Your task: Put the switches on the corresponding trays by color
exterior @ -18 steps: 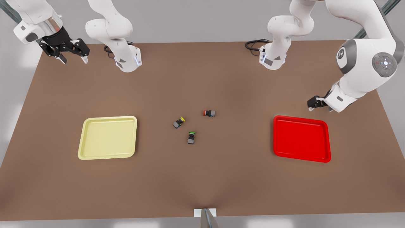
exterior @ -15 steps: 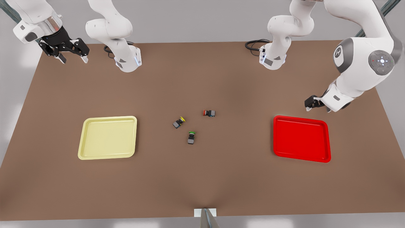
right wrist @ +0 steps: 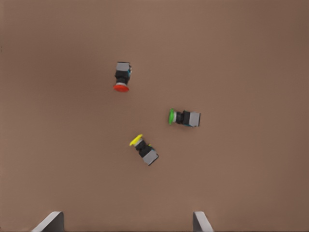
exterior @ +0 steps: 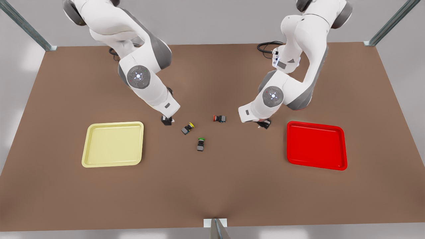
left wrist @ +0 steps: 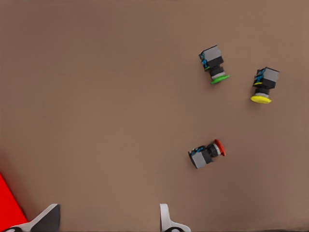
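Your left gripper (exterior: 264,124) hung well above the brown table (exterior: 212,192), just off the far-left corner of the bright red rounded-corner tray (exterior: 315,146). Its fingers (left wrist: 48,218) stood wide apart and held nothing. The small dark grey switch with the red cap (exterior: 219,118) lay toward the front view's left of it. Its long axis ran left to right, with the grey body toward your gripper and the cap pointing away. I judged this arm the nearer one for that switch.

Your right gripper (exterior: 167,120) was also spread wide and empty. It hovered between the pale yellow rounded-corner tray (exterior: 113,146) and the grey switch with the yellow cap (exterior: 187,128). That switch lay just beside it toward the front view's right, on a diagonal, cap aimed away and farther back. The green-capped switch (exterior: 200,144) sat nearer the camera, apart from both.

In the front view the wrists hid most of both sets of fingers. The wrist views showed the gap between them, and the left one caught a corner of the red tray.
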Controlling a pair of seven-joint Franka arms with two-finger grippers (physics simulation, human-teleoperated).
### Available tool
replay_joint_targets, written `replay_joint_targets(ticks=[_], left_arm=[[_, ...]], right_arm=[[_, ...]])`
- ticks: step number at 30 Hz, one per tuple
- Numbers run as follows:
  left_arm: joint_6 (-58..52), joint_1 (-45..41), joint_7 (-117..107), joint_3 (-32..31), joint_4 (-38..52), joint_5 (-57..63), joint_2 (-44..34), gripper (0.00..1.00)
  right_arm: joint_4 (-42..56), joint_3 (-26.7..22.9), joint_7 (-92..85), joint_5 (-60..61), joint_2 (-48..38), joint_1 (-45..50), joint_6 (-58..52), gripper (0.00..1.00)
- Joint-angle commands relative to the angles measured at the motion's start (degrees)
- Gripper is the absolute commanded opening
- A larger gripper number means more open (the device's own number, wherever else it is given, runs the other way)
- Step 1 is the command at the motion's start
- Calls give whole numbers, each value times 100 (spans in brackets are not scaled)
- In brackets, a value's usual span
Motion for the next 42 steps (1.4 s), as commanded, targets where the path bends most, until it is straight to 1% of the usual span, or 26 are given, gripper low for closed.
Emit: replay_joint_targets(ticks=[1,2,3,5,6,7,8,10,12,13,15,16,17,19,21,22,25,29,32,35,36,37,39,40,42], left_arm=[[121,-85,99,3,2,160,31,100],[359,-322,389,3,2,371,242,99],[368,-464,818,-6,19,583,295,99],[332,-472,1795,-15,28,152,321,99],[368,-674,1998,-6,11,134,418,100],[377,-745,2156,-15,19,160,523,100],[368,-815,2209,-15,54,169,611,100],[359,-990,2173,-120,116,99,751,100],[359,-1193,2270,-129,125,28,901,100],[350,-1202,2305,-138,134,11,1006,100],[368,-1193,2314,-129,134,20,1086,100],[385,-1193,2305,-129,134,11,1094,100],[482,-1237,2270,-129,125,11,1147,100],[648,-1307,2270,-120,116,-59,1182,100],[1071,-1307,3254,-120,125,90,1366,100],[1404,-1307,3719,-120,125,99,1455,100],[1862,-1264,5407,-111,90,64,1543,100],[2161,-1246,6173,-76,-148,90,1543,100],[1818,-1255,6190,-94,-297,204,1384,100],[1888,-1255,6445,-94,-481,239,1384,100],[2099,-1220,6463,-94,-674,239,1323,100],[2582,-1176,6436,-76,-1061,231,1191,100],[2802,-1176,6234,-68,-1228,187,1182,100],[3083,-1176,5918,-68,-1474,187,1138,100],[3180,-1176,5364,-59,-1554,187,1147,100]], right_arm=[[-2,-3,51,-119,86,24,81,100],[24,-47,244,-286,377,60,169,100],[24,-55,253,-286,588,60,380,100],[33,-64,262,-444,930,60,669,100],[33,-64,262,-453,1062,77,820,100],[-2,-64,297,-462,1132,95,969,100],[-46,-55,543,-699,1212,341,1101,100],[-301,-55,578,-787,1449,332,1628,100],[-811,-64,578,-831,1432,332,2226,100],[-855,-55,499,-1138,1432,350,2235,100],[-987,-38,-537,-1280,1370,341,2288,100],[-1162,-12,-775,-1288,1283,350,2410,100],[-1777,-12,-1188,-1288,1142,323,3052,100],[-2058,-3,-1197,-1534,1106,350,3342,100],[-2402,-3,-1241,-1552,1124,358,3843,100],[-2446,-3,-1232,-1552,1124,358,3852,100],[-2612,-3,-1144,-1543,1177,403,4116,100],[-2665,-47,-1127,-1534,1203,358,4195,100],[-2841,-47,-1180,-1534,1194,376,4380,100],[-2920,-73,-1206,-1534,1194,227,4380,100],[-2938,-73,-1162,-1534,1194,192,4380,100],[-2964,-73,-1127,-1534,1194,200,4380,100],[-3008,-82,-1127,-1534,1194,183,4388,100],[-3008,-82,-1136,-1534,1203,183,4388,100],[-2999,-82,-1136,-1543,1264,183,4388,100]])
